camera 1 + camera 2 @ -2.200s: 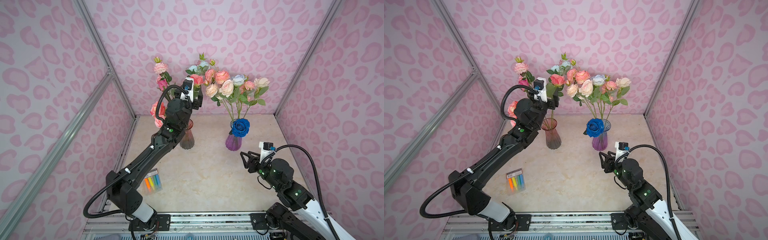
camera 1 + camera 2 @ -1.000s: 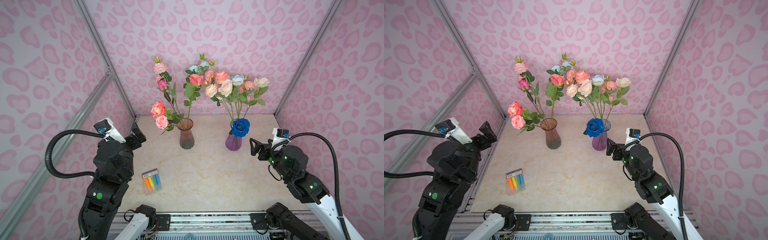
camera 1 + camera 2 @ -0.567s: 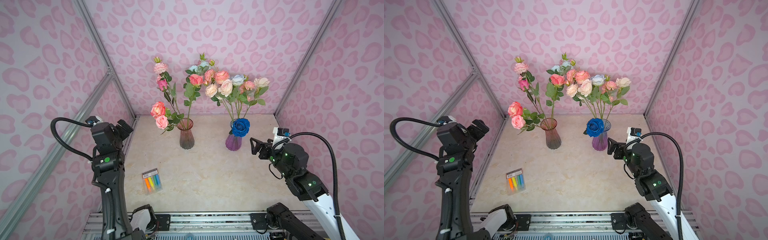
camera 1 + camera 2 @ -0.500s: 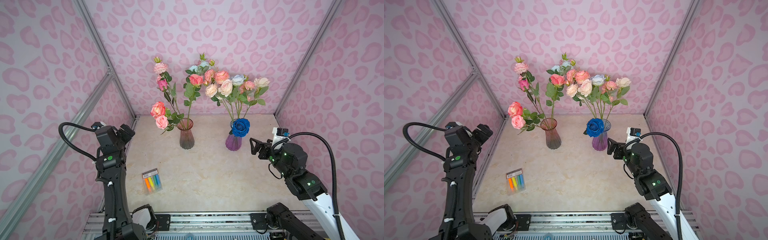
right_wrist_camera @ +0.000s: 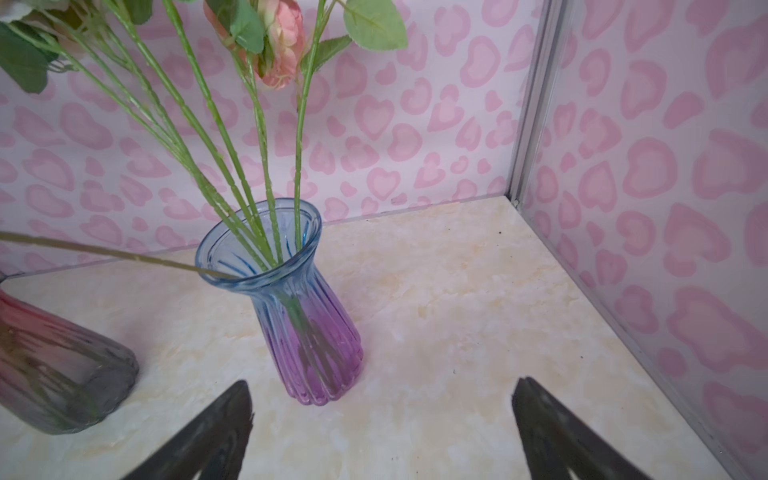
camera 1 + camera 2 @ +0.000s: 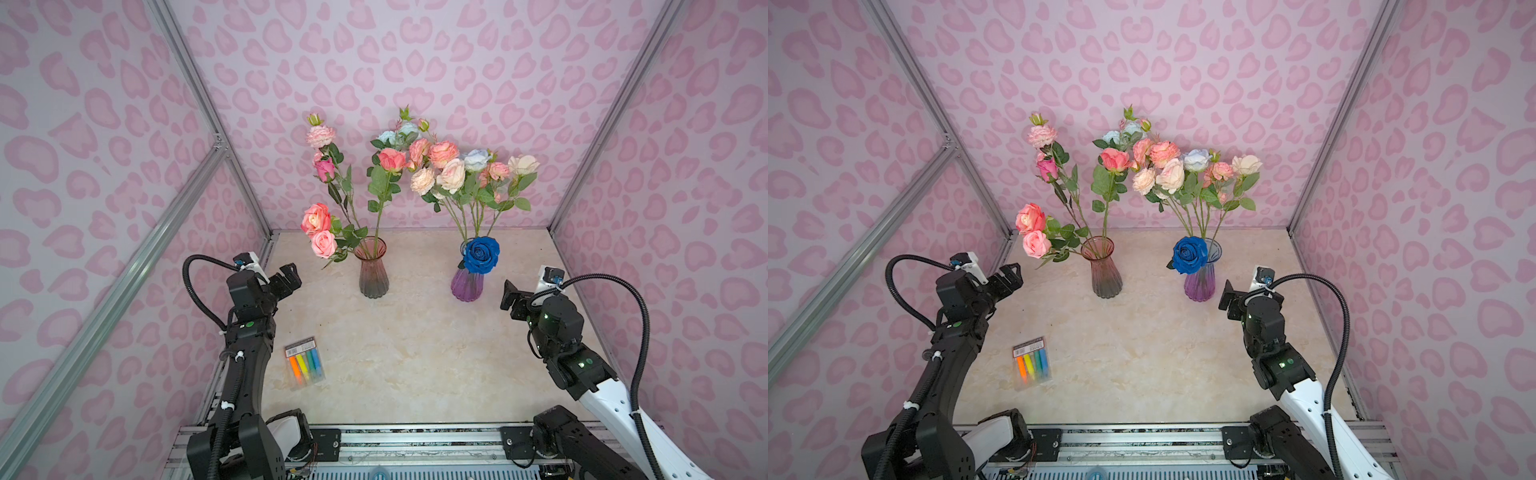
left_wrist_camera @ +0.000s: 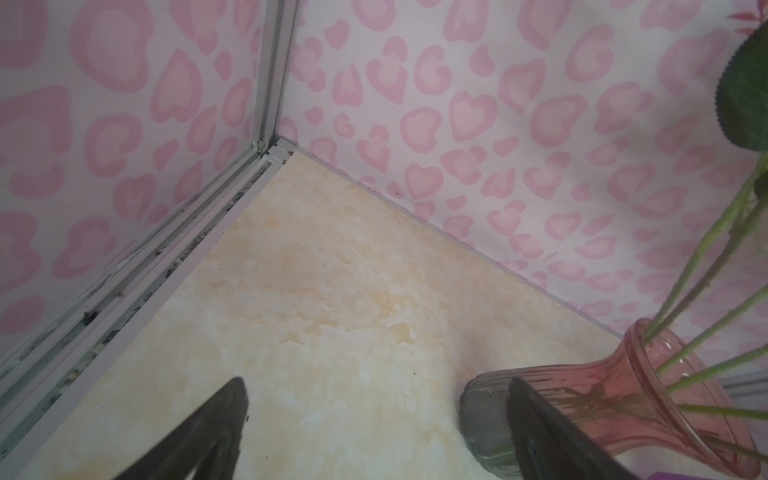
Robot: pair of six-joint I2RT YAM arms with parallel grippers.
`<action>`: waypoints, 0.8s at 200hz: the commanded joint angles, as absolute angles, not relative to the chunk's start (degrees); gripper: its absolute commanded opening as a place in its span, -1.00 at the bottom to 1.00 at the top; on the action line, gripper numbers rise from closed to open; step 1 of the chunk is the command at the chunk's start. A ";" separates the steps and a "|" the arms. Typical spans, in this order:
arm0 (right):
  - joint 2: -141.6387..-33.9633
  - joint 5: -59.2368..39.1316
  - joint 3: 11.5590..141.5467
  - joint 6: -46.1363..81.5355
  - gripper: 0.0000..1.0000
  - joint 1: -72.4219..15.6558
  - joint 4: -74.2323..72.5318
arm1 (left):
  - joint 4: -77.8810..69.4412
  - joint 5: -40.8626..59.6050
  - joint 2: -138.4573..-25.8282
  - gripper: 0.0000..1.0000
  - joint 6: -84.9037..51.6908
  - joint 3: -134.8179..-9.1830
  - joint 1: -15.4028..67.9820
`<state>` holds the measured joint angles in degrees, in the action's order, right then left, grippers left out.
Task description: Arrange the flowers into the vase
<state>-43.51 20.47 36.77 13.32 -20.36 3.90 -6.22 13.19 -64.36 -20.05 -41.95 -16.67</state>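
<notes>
All the flowers stand in two glass vases at the back in both top views. A pink-grey vase (image 6: 373, 270) (image 6: 1105, 270) holds several pink flowers (image 6: 391, 160). The blue-purple vase (image 6: 468, 284) (image 5: 299, 307) holds peach, cream and pale blue flowers (image 6: 451, 174) and a deep blue rose (image 6: 481, 254) drooping over its rim. My left gripper (image 6: 286, 279) (image 7: 376, 380) hangs open and empty to the left of the pink-grey vase (image 7: 623, 407). On the other side my right gripper (image 6: 512, 297) (image 5: 382, 384) is open and empty, just right of the blue-purple vase.
A clear pack of coloured markers (image 6: 304, 363) (image 6: 1031, 363) lies on the marble floor at the front left. Pink patterned walls with aluminium posts (image 6: 208, 108) close in three sides. A metal rail (image 6: 415, 440) runs along the front.
My left arm has pulled back from the flowers in the pink-grey vase and come down to the left of it. The right gripper has drifted slightly right and back.
</notes>
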 commanded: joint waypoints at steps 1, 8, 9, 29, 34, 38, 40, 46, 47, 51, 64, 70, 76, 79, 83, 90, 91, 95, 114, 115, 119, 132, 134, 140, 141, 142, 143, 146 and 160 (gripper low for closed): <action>-46.22 24.52 36.98 9.11 0.97 -18.77 -0.80 | -17.38 12.43 -66.16 0.96 -15.60 -38.58 -16.66; -47.20 23.51 36.35 8.88 0.97 -17.35 -2.01 | -21.66 12.33 -67.18 0.96 -15.80 -36.15 -16.26; -47.37 23.27 36.24 8.83 0.97 -17.11 -2.28 | -22.48 12.23 -67.34 0.96 -15.85 -35.83 -16.17; -51.15 14.97 33.16 4.43 0.97 -11.28 -9.11 | -32.22 4.74 -69.77 0.96 -12.36 -29.26 -11.75; -52.14 13.34 32.08 3.23 0.97 -10.17 -11.67 | -33.86 2.78 -70.45 0.96 -11.05 -28.19 -10.31; -52.91 12.21 31.23 2.04 0.97 -9.27 -13.80 | -36.34 2.33 -71.06 0.95 -10.67 -27.05 -9.48; -53.39 11.58 30.81 1.61 0.97 -8.78 -14.92 | -37.50 2.17 -71.47 0.96 -10.77 -26.41 -9.14; -54.93 9.79 29.73 -0.01 0.97 -7.37 -18.14 | -41.67 1.78 -72.29 0.95 -11.26 -24.64 -8.31; -55.19 9.33 29.54 -0.31 0.96 -7.11 -18.65 | -42.32 1.68 -72.49 0.96 -11.30 -24.32 -8.20; -56.18 7.54 28.92 -1.60 0.97 -6.07 -20.45 | -45.24 1.13 -73.14 0.96 -11.34 -23.08 -7.64; -60.16 4.65 27.79 -2.57 0.97 -3.07 -24.56 | -44.36 -0.44 -73.51 0.96 -8.40 -24.33 -5.75; -62.04 4.91 27.71 -0.95 0.97 -2.06 -25.79 | -45.97 -1.16 -73.92 0.96 -6.45 -24.19 -4.70; -63.67 3.68 27.94 -1.28 0.97 -1.35 -26.03 | -45.81 -1.70 -74.55 0.96 -5.76 -24.53 -3.94; -64.46 3.26 28.02 -1.86 0.97 -1.26 -26.30 | -43.99 -1.71 -74.52 0.95 -5.47 -25.16 -3.55; -65.56 3.17 27.99 -2.20 0.97 -1.21 -27.00 | -40.86 -1.88 -74.24 0.95 -4.60 -26.04 -3.01; -67.04 3.00 27.91 -1.53 0.96 -1.14 -27.51 | -38.47 -4.16 -73.38 0.96 -2.13 -26.15 -1.79; -67.31 3.00 27.89 -1.43 0.97 -1.14 -27.55 | -38.27 -4.10 -73.21 0.96 -2.08 -26.04 -1.78; -68.09 2.76 27.74 -1.03 0.97 -1.00 -27.91 | -38.52 -3.84 -72.42 0.95 -1.77 -25.43 -1.74; -70.25 1.66 26.60 -0.65 0.96 -0.80 -29.00 | -39.47 -4.50 -69.49 0.95 -1.93 -22.14 -1.67; -70.46 1.66 26.48 -0.59 0.97 -0.79 -29.18 | -39.51 -4.49 -69.42 0.96 -2.06 -21.97 -1.67; -71.11 1.79 26.03 -0.08 0.96 -0.78 -29.89 | -40.00 -4.48 -69.35 0.96 -2.39 -20.99 -1.62; -73.45 0.70 25.05 -0.61 0.97 -0.84 -31.91 | -44.15 -5.82 -70.98 0.96 -2.42 -17.26 -1.55; -73.82 0.50 24.85 -0.92 0.97 -0.83 -32.23 | -45.27 -6.05 -71.36 0.96 -2.49 -16.91 -1.53; -74.93 0.69 24.07 -0.91 0.97 -0.83 -33.92 | -45.85 -5.08 -71.76 0.96 -1.81 -16.78 -1.55; -75.13 0.70 23.95 -0.76 0.97 -0.86 -34.36 | -46.09 -4.96 -71.74 0.96 -1.65 -16.78 -1.57; -75.31 0.74 23.84 -0.60 0.97 -0.87 -34.76 | -46.29 -4.85 -71.77 0.96 -1.62 -16.87 -1.53; -75.49 0.86 23.65 -0.43 0.97 -0.87 -35.18 | -46.52 -4.80 -71.83 0.96 -1.56 -16.87 -1.51; -75.95 0.94 23.07 -0.07 0.97 -0.83 -36.55 | -47.40 -4.94 -72.15 0.96 -1.77 -17.04 -1.47; -77.05 0.72 19.60 -1.13 0.97 -0.77 -44.14 | -46.82 -2.81 -74.99 0.96 -3.02 -19.41 -1.89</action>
<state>-75.24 1.76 23.55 -0.23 -0.78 -31.29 -40.49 -4.10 -72.25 -3.20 -17.41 -1.50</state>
